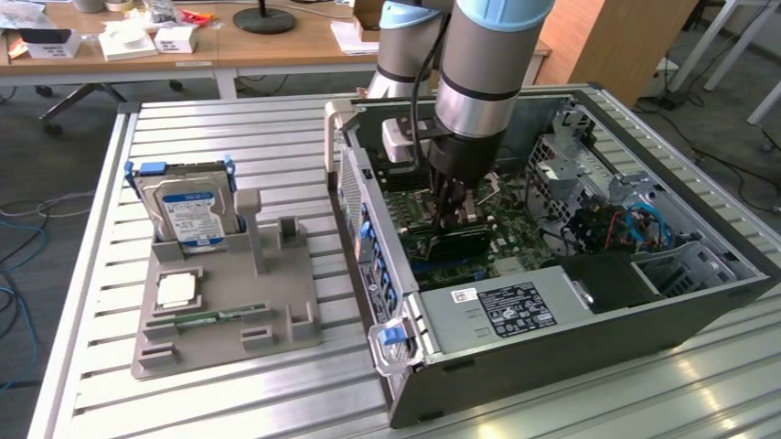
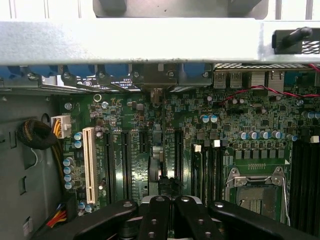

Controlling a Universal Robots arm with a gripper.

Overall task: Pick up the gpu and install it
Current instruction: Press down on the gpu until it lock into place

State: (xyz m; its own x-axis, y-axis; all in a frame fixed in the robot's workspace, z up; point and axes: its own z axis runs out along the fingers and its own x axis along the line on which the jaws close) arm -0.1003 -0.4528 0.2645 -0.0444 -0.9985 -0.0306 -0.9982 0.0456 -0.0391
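Inside case [image 1: 683, 302], gpu [image 1: 454, 243] mostly hidden.

Arm [image 1: 482, 55]: silver-grey tubular segments with light-blue joint caps; black cable along its side. White box at wrist [image 1: 403, 139]. Tool [image 2: 169, 217]: black, glossy linkage bars with round pivot pins.

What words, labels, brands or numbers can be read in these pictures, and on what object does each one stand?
No text can be read with certainty.
Hard drive: blue and white label, print too small to read.
Power supply: black label and small white sticker, print blurred.
Motherboard: white markings, too small to read.
Gpu, under the shut gripper: no readable text.
Boxes on the wooden desk: print illegible.
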